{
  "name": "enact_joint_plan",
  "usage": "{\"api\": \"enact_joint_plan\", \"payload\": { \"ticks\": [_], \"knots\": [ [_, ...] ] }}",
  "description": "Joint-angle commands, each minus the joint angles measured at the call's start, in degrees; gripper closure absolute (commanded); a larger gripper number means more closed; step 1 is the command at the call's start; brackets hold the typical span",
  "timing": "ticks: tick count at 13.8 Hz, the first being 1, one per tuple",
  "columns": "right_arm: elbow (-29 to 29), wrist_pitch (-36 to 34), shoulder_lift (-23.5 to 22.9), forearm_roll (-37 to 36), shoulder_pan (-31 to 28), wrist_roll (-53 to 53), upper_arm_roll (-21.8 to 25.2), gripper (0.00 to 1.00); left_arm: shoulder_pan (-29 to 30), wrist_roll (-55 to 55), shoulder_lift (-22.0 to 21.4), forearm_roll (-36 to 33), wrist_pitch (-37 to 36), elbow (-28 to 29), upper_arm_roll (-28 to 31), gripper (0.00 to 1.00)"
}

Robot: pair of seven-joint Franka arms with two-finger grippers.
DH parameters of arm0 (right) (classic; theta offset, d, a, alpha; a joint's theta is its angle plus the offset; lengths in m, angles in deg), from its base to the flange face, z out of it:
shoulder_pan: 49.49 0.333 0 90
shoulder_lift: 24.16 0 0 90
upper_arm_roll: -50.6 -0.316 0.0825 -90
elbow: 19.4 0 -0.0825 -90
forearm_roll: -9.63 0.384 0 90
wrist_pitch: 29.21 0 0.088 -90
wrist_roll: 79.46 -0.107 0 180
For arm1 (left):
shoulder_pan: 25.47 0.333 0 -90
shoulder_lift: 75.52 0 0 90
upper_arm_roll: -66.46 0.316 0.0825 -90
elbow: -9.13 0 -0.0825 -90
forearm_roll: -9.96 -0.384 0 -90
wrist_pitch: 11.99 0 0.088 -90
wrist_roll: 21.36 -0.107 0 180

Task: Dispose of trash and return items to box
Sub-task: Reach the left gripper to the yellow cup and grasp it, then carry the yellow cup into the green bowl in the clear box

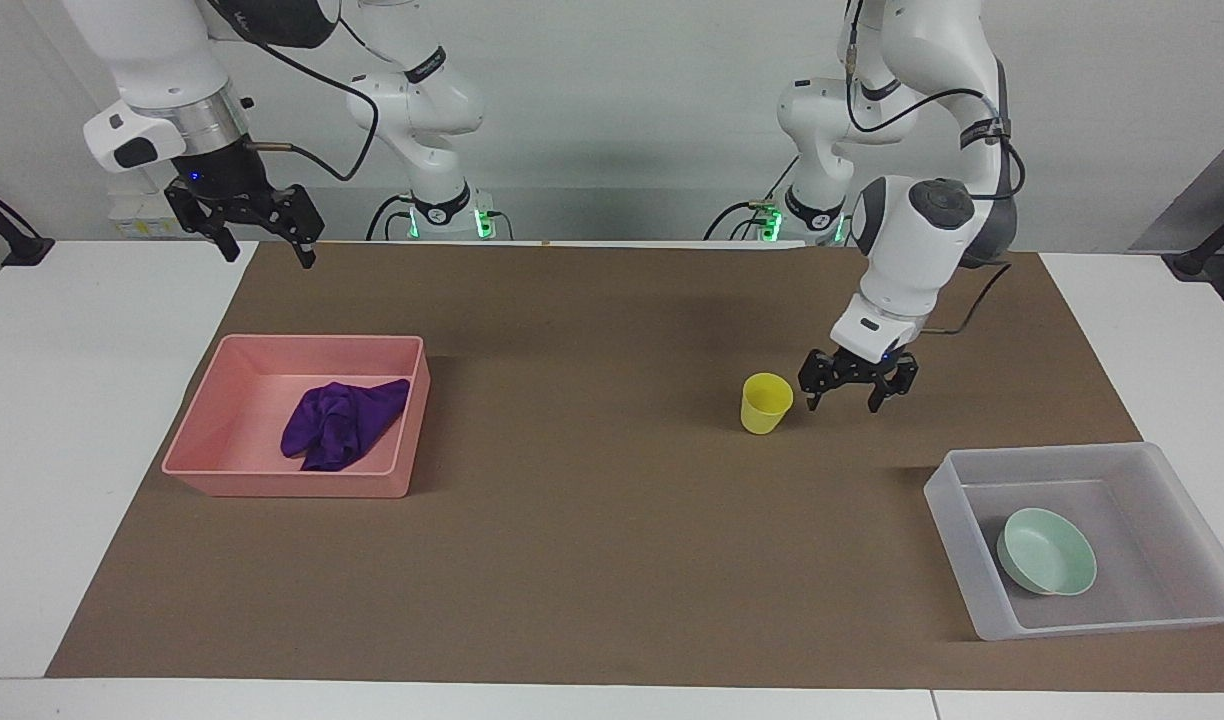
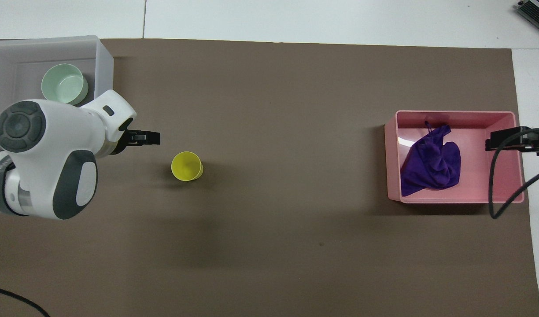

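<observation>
Facing view: left gripper open beside yellow cup.

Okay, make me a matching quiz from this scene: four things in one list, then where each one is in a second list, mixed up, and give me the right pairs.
Things:
1. purple cloth
2. green bowl
3. yellow cup
4. left gripper

Places:
A. in the clear bin
B. standing on the brown mat, in no bin
C. in the pink bin
D. in the air just beside the yellow cup, toward the left arm's end of the table

Pairs: 1-C, 2-A, 3-B, 4-D
</observation>
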Motion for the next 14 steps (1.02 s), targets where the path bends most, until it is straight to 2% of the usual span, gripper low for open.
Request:
{"api": "enact_joint_plan", "payload": {
  "ticks": [1, 3, 4, 5, 6, 11, 14],
  "knots": [
    [0.01, -1.16, -0.31, -0.43, -0.48, -1.17, -0.38, 0.00, -3.61, 2.99, -1.87, -0.42, 3.92, 4.70, 0.93, 0.07],
    [-0.53, -1.25, -0.13, -0.43, -0.48, -1.17, -0.29, 0.00, -4.41, 2.82, -1.69, -0.42, 5.05, 6.54, 0.84, 0.21],
    [-0.62, -1.34, -0.13, -0.43, -0.57, -1.00, -0.29, 0.00, -4.93, 2.74, -1.69, -0.42, 7.41, 8.29, 0.84, 0.33],
    [-0.62, -1.25, -0.13, -0.43, -0.57, -0.91, -0.29, 0.00, -5.37, 2.73, -1.61, -0.42, 8.74, 9.18, 0.84, 0.63],
    [-0.62, -1.25, -0.13, -0.43, -0.66, -0.91, -0.29, 0.00, -5.38, 2.39, -1.43, -0.42, 8.93, 9.37, 0.84, 1.00],
    [-0.62, -1.17, -0.13, -0.52, 1.45, -0.73, 1.55, 0.00, -4.41, 2.82, -1.34, -0.42, 7.09, 6.12, 1.19, 1.00],
    [-0.18, -1.52, -0.31, -0.43, 2.25, -0.65, 2.79, 0.00, -1.18, 2.30, -1.78, -0.59, -1.15, -1.85, 1.72, 1.00]
  ]
}}
